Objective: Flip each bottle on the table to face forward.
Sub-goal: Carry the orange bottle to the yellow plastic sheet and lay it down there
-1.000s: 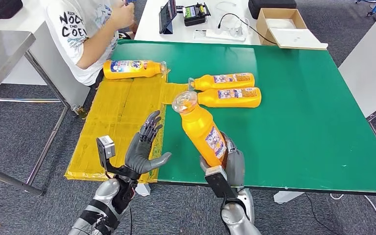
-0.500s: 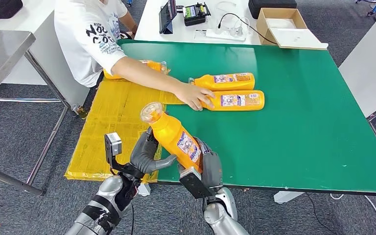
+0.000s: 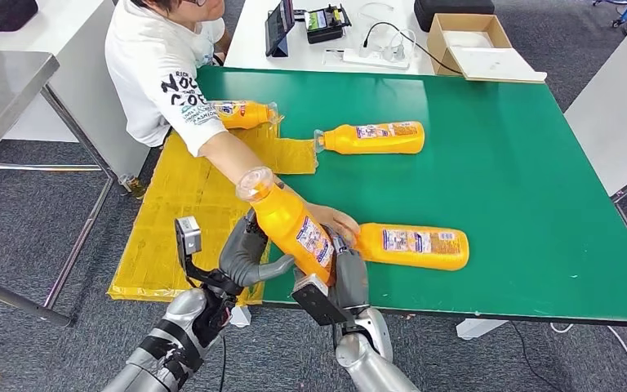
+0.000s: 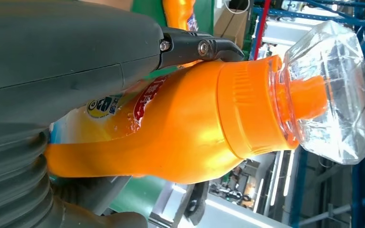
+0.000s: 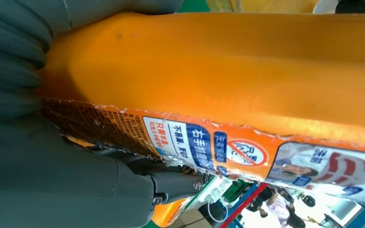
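A green table [image 3: 522,163] carries three orange bottles lying on their sides: one near the front edge [image 3: 412,246], one farther back in the middle [image 3: 371,137], one at the far left [image 3: 243,113] on yellow sheeting [image 3: 188,196].

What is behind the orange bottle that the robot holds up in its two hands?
Behind the held bottle a person's forearm reaches across the green table. The person's hand is at another bottle lying there; the held bottle covers the wrist.
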